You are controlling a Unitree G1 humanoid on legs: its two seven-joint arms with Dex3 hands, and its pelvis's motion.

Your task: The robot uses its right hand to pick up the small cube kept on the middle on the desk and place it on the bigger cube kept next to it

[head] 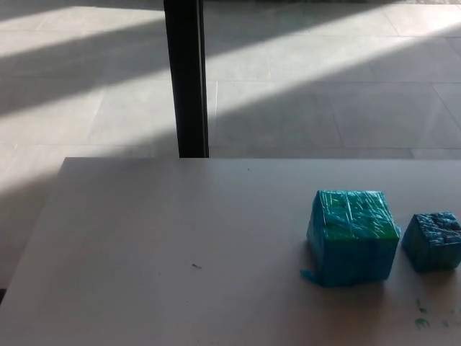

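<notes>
The big cube (353, 236) and the small cube (432, 241) are wrapped in shiny, wrinkled blue-green tape. The desk (166, 245) looks smooth and matt. The floor (324, 94) is pale, smooth tile.

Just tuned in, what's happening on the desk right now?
Nothing is being handled yet. The small cube sits on the desk, just right of the big cube, with a narrow gap between them. Neither robot hand is in view, so the pick has not started. A dark post stands on the floor behind the desk.
</notes>
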